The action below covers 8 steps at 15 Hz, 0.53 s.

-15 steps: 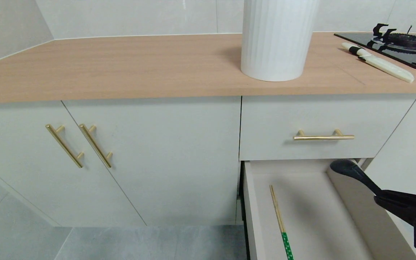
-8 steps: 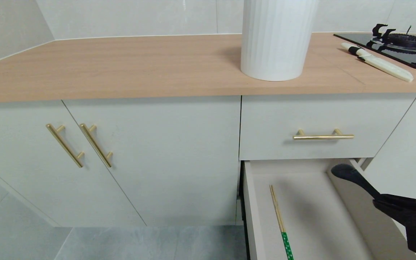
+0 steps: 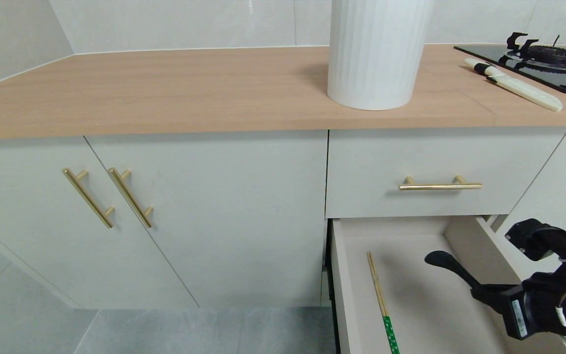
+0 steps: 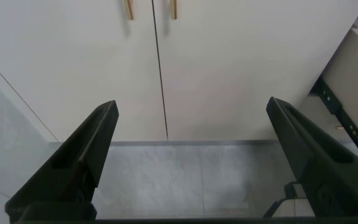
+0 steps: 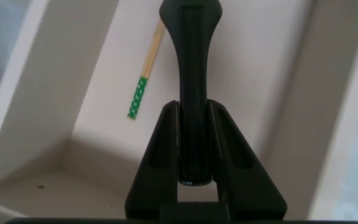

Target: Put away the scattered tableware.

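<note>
My right gripper (image 3: 489, 291) is shut on a black utensil handle (image 3: 450, 267), held over the inside of the open lower drawer (image 3: 343, 275). In the right wrist view the same handle (image 5: 190, 74) runs straight out between my fingers (image 5: 160, 149). A pair of wooden chopsticks with green ends (image 3: 381, 302) lies in the drawer near its left wall; the chopsticks (image 5: 145, 71) lie beyond the handle in the wrist view. My left gripper (image 4: 188, 162) is open, facing the cabinet doors (image 4: 160, 68) and the floor. A white knife (image 3: 514, 84) lies on the countertop at the right.
A tall white ribbed container (image 3: 376, 51) stands on the wooden countertop (image 3: 165, 93). A black gas hob (image 3: 548, 61) sits at the far right. The upper drawer with a gold handle (image 3: 440, 186) is closed above the open one. Two gold handles (image 3: 108, 196) mark the left doors.
My right gripper has swung left and down with the black utensil, carrying its end from over the drawer's right wall to above the drawer's inside. The wrist has turned.
</note>
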{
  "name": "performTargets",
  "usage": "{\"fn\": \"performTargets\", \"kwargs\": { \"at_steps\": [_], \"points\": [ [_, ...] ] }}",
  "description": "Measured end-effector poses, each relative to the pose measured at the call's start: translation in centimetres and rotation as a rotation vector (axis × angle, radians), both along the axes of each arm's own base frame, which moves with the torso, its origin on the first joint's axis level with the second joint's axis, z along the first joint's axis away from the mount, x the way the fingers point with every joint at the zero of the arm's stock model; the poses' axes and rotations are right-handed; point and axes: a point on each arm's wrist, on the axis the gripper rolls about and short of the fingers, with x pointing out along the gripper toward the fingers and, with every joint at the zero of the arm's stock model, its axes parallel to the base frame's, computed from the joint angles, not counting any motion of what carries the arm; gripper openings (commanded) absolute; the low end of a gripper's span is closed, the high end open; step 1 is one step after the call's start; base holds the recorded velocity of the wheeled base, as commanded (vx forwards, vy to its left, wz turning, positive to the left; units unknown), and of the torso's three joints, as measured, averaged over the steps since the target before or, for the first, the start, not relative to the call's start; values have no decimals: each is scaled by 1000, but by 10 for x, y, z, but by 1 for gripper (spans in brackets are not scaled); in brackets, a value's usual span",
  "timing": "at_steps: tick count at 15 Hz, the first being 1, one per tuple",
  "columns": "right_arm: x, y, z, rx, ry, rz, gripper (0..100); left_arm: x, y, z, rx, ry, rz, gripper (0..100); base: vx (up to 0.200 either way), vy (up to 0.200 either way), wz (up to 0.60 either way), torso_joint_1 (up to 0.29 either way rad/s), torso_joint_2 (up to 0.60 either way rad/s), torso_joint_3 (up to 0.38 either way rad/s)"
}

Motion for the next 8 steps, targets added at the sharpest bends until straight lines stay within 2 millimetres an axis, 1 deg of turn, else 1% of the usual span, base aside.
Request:
{"fn": "performTargets", "kwargs": {
  "at_steps": [3, 5, 8],
  "points": [
    [21, 6, -21, 2, 57, -19, 0, 0, 0, 0, 0, 0, 0, 100, 0, 0, 0, 0, 0, 0],
    [35, 10, -35, 32, 32, -19, 0, 0, 0, 0, 0, 0, 0, 100, 0, 0, 0, 0, 0, 0],
    [53, 15, -62, 89, 58, -73, 0, 0, 0, 0, 0, 0, 0, 100, 0, 0, 0, 0, 0, 0]
  ]
}}
